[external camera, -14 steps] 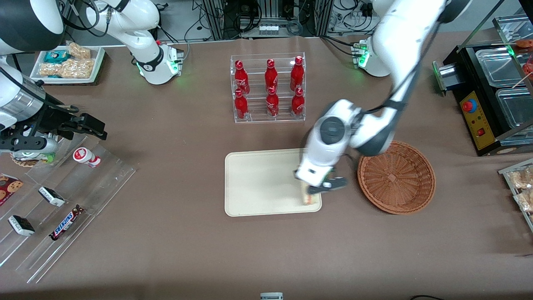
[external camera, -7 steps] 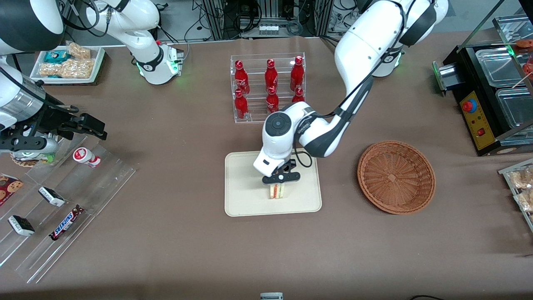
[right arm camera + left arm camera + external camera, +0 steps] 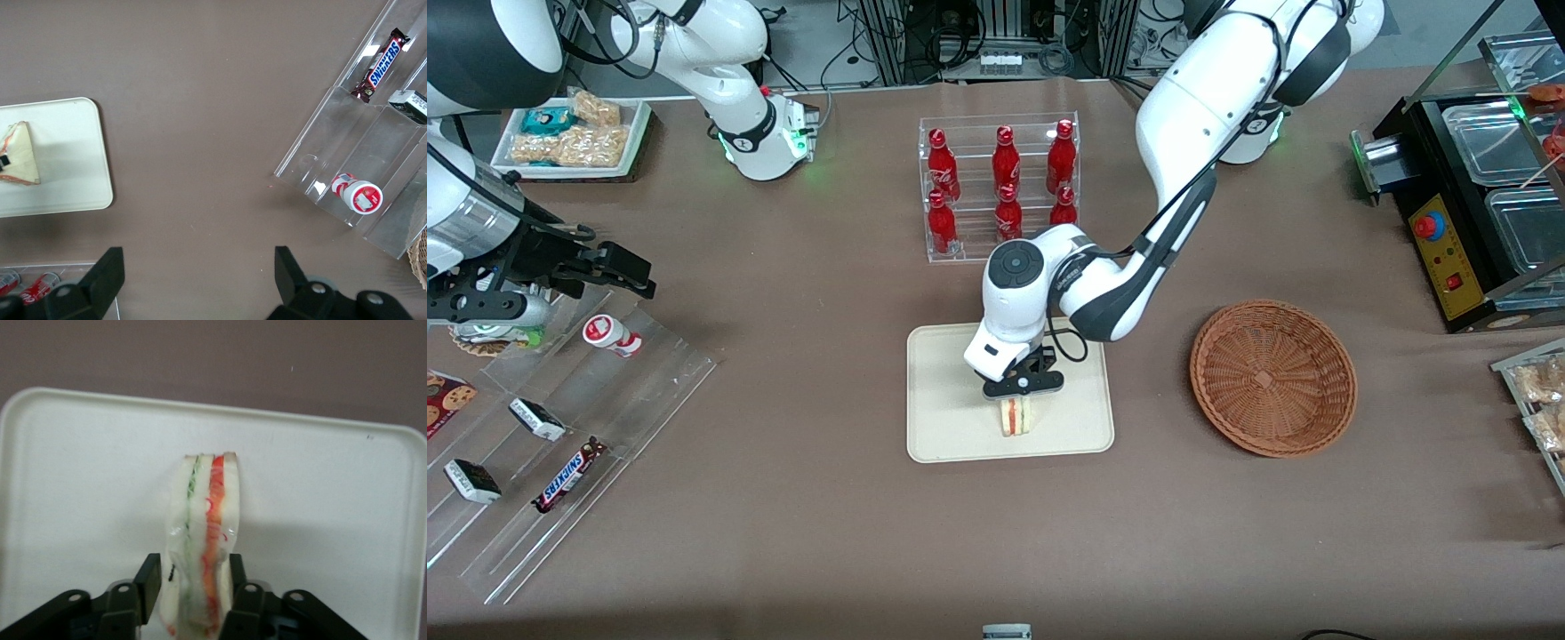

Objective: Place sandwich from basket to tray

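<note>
Front view first: the sandwich [image 3: 1017, 415] has been carried across the tray, away from the basket [image 3: 1272, 377], which sat with nothing in it a second ago and is the same now. Back then the gripper [image 3: 1021, 397] was only over the tray's [image 3: 947, 400] edge nearest the basket; half a second ago it had been swung to the middle, and since then it has been lowered a touch, the wedge shifted slightly nearer the front camera. So the carry part looks pretty much done, and what's left is probably just the let-go and retreat. The rack of red bottles [image 3: 1003, 187] stands farther from the camera than the tray, well apart from it.

Left wrist view: here the grip itself can be read, which the front view hides under the wrist. The sandwich [image 3: 201, 547] is pinched edge-up between the two black fingers [image 3: 148, 579], pressed against its bread faces, green and red layers facing the camera. The tray [image 3: 333, 507] fills the background under it. Whether the wedge's underside is already touching the tray can't be told from here.

Right wrist view: something neither of the others gives, the wedge's flat triangular face [image 3: 19, 157], seen over the tray [image 3: 67, 173] near one edge of that view. The snack rack [image 3: 363, 160] with the candy bar is well apart.
</note>
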`<state>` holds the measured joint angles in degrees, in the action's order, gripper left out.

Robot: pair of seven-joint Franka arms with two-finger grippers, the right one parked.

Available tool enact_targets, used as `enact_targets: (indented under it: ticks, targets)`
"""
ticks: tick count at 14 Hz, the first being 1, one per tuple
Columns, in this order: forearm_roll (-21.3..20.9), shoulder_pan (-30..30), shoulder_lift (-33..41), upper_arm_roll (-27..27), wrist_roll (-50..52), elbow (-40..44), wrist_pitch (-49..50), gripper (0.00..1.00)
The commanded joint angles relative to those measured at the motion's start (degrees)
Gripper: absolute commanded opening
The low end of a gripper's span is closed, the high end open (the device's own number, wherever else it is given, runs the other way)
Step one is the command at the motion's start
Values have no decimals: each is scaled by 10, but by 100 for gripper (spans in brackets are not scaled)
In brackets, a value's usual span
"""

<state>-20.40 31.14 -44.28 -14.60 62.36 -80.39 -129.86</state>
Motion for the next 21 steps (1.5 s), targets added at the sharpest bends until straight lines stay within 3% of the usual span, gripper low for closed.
enact_targets:
  ticks: [1, 4, 6, 8, 12, 17, 21]
  targets:
    - [-11, -12, 83, 3, 6, -11, 68, 100]
    - [-1, -41, 148, -2, -53, -18, 152, 100]
    - [38, -83, 182, -1, -79, -25, 216, 100]
    - [75, -143, 211, -2, -133, -42, 234, 100]
    - [87, -239, 305, -3, -259, -150, 236, 100]
    - [110, -253, 355, 3, -293, -171, 255, 100]
    - [170, -249, 423, 95, -461, -171, 312, 100]
